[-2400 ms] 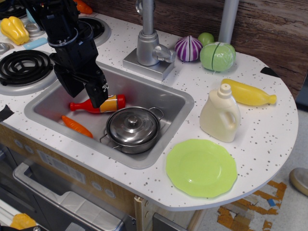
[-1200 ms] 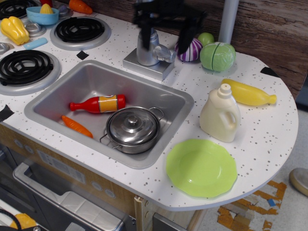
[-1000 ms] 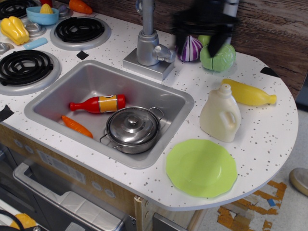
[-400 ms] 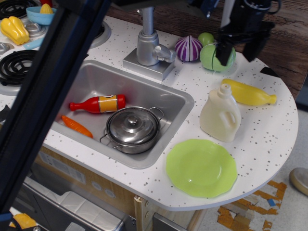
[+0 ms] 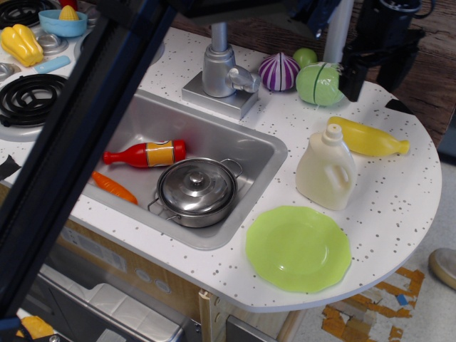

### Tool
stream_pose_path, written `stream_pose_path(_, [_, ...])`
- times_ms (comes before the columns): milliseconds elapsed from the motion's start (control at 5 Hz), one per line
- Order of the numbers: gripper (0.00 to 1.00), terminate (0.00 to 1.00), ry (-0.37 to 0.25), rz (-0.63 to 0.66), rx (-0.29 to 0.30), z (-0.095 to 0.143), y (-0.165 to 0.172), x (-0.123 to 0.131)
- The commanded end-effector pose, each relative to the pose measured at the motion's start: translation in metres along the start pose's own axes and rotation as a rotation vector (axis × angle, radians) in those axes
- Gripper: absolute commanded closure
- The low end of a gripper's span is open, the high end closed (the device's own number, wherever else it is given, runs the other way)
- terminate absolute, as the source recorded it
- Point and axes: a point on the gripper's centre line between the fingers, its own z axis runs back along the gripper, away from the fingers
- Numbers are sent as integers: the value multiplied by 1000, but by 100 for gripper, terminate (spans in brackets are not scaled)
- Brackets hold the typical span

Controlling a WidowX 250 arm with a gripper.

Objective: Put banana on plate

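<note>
The yellow banana (image 5: 369,138) lies on the white counter at the right, behind the cream jug (image 5: 326,169). The light-green plate (image 5: 298,248) sits flat and empty near the counter's front edge, in front of the jug. My gripper (image 5: 376,80) hangs open at the back right, above and just behind the banana's left end, with nothing between its dark fingers. My arm crosses the view as a dark diagonal bar from the top to the lower left.
A steel sink (image 5: 132,117) holds a lidded pot (image 5: 197,189), a red bottle (image 5: 144,154) and an orange carrot (image 5: 114,187). A faucet (image 5: 221,68), a purple onion (image 5: 278,72) and a green cabbage (image 5: 320,84) stand behind. Stove burners and a yellow pepper (image 5: 21,43) are at left.
My gripper has swept from over the sink at the left, past the faucet, to the back right above the banana. The objects have not moved.
</note>
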Motion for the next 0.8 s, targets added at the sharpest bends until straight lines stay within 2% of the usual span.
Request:
stream_pose_path(0, [0,0,-10,96,-92,21,-4,-14])
stream_pose_path(200, [0,0,-39,138,-122,0,6,-28])
stream_pose_path(400, [0,0,-49,125,-147,-15,12,-27])
stream_pose_path(600, [100,0,-25,105,-147,-15,8,-17])
